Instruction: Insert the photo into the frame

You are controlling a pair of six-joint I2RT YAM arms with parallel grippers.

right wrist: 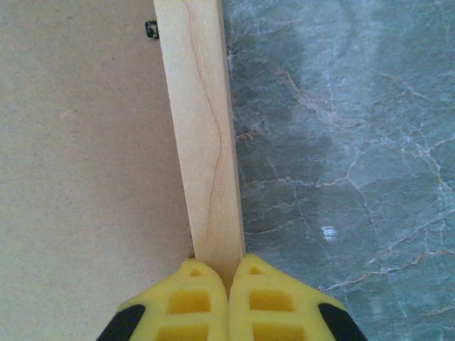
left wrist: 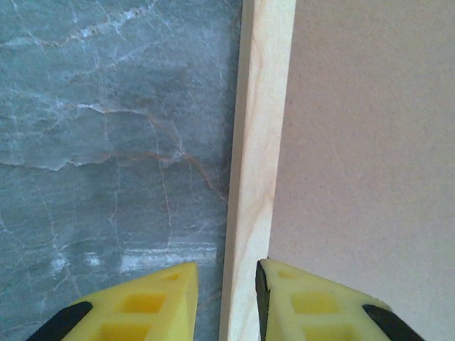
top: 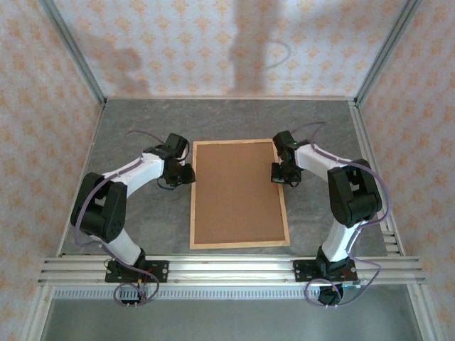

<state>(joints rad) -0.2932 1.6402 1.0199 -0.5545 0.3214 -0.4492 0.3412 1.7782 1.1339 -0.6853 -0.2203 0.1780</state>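
Note:
The frame, thin light wood, lies flat mid-table with a plain brown backing board inside it. The photo is hidden or out of view. My left gripper sits at the frame's left rail. Its jaws are part open above that rail, one yellow finger outside over the table and the other's tip over the rail's wood. At the right rail, my right gripper is shut. Its two fingertips meet on top of the wood with nothing between them.
The grey marbled table has open room to the left, right and behind the frame. A small black tab sits at the board's edge by the right rail. Patterned walls and metal posts enclose the table.

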